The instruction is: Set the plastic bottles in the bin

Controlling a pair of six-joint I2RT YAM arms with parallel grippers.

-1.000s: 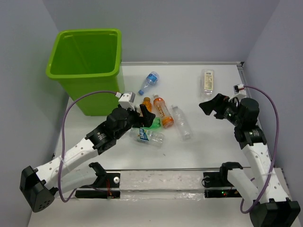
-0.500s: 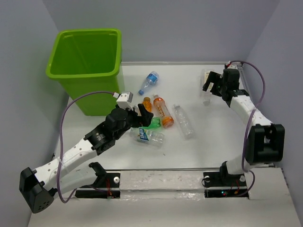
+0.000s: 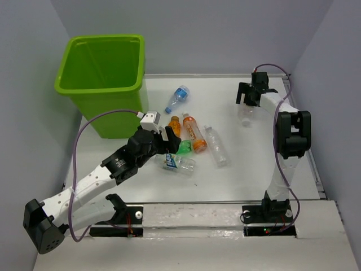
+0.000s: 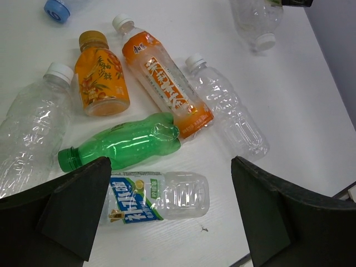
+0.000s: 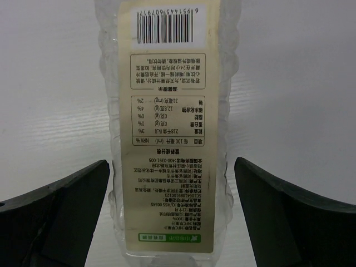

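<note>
The lime-green bin [image 3: 101, 79] stands at the far left. Several bottles lie mid-table: a blue-capped one [image 3: 177, 97], a short orange [image 3: 175, 123], a tall orange [image 3: 193, 132], a green [image 3: 183, 148], a clear one [image 3: 215, 145] and a blue-labelled clear one [image 3: 179, 162]. My left gripper [image 3: 168, 138] is open above them. In the left wrist view its open gripper [image 4: 171, 178] spans the blue-labelled bottle [image 4: 158, 196], below the green one [image 4: 125, 142]. My right gripper [image 3: 249, 97] is open at the far right. In the right wrist view the gripper [image 5: 171, 178] straddles a cream-labelled clear bottle [image 5: 169, 128], which is not gripped.
Another clear bottle [image 4: 30, 133] lies left of the short orange one [image 4: 100, 78], under my left arm. The table's right edge [image 3: 302, 135] runs close beside the right arm. The back wall is just behind the bin and the right gripper.
My right arm has swung from mid-right to the table's far right end and now sits over the cream-labelled bottle. My left gripper has hardly moved. The bottles have not shifted.
</note>
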